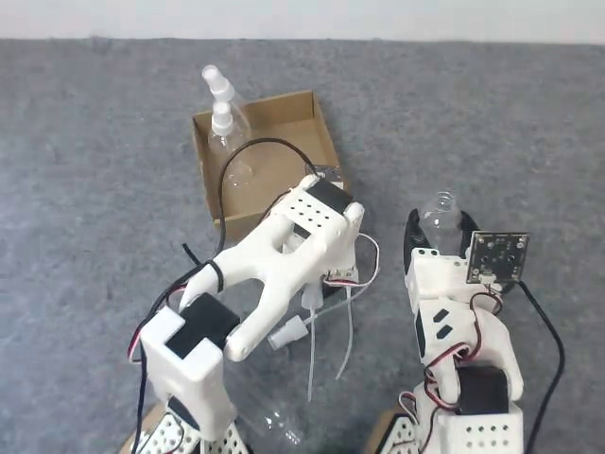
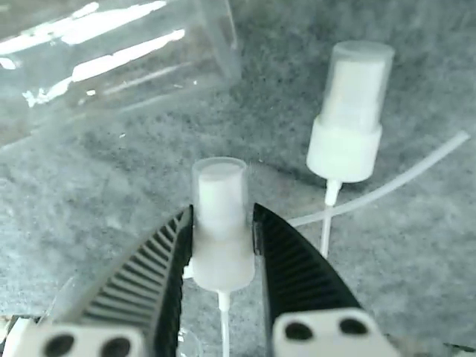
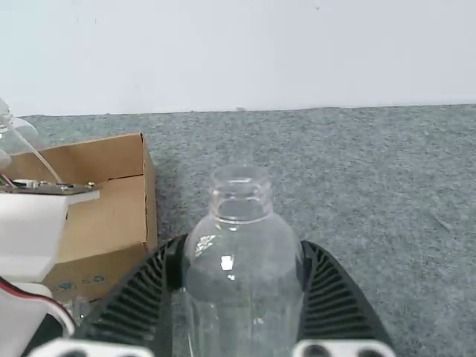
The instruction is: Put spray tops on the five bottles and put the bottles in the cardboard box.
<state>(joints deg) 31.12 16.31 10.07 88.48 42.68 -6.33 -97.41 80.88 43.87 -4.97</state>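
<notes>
Grey felt covers the table. We hold the white plastic spray top (image 2: 219, 193) by its collar in the left gripper (image 2: 221, 223), jaws closed on it, down at the felt between the brown cardboard box (image 1: 284, 142) and the table's near edge. The right gripper (image 3: 242, 253) clamps the clear open-necked plastic bottle (image 3: 239, 223) upright alongside. We advise lifting the top clear, feeding its thin dip tube (image 2: 223, 320) into the neck first, then lowering squarely.
</notes>
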